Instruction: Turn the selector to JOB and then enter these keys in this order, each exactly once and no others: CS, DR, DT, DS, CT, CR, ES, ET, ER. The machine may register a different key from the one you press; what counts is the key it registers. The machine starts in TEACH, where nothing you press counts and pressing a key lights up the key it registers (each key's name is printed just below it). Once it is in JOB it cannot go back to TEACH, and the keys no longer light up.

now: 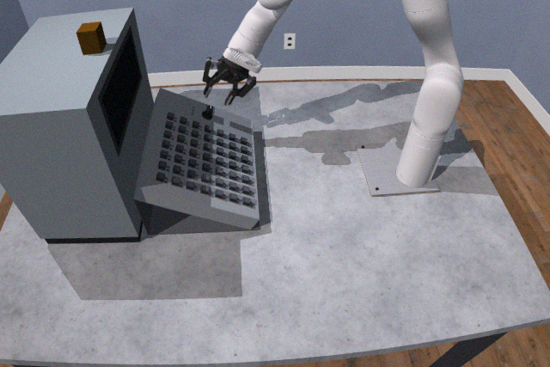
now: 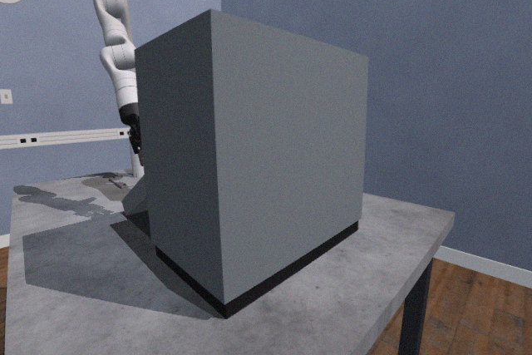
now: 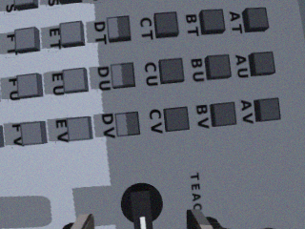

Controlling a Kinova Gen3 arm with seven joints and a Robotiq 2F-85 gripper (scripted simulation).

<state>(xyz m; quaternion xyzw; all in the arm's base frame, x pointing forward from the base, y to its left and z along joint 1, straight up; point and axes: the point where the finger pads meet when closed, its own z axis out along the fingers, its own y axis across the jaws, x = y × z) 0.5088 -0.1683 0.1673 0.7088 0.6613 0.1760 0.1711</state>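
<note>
My gripper (image 1: 217, 97) (image 3: 140, 221) is open and empty, partly open. Its fingers stand apart on either side of the black selector knob (image 1: 206, 113) (image 3: 141, 200) in the wrist view, and in the top view they are above the panel. A white mark on the knob's bar points to the wrist view's bottom edge, where the bar is cut off. The TEACH label (image 3: 195, 191) is partly cut off; JOB is not visible. The CT key (image 3: 166, 25), DT key (image 3: 118, 29) and ET key (image 3: 71, 33) show; none looks lit. Other task keys are not legible.
A tall grey cabinet (image 1: 53, 168) (image 2: 288, 149) with a dark screen (image 1: 122, 92) stands behind the sloped keyboard (image 1: 195, 208). An orange block (image 1: 92, 39) sits on the cabinet. The cabinet hides much of the gripper and keyboard in the exterior view.
</note>
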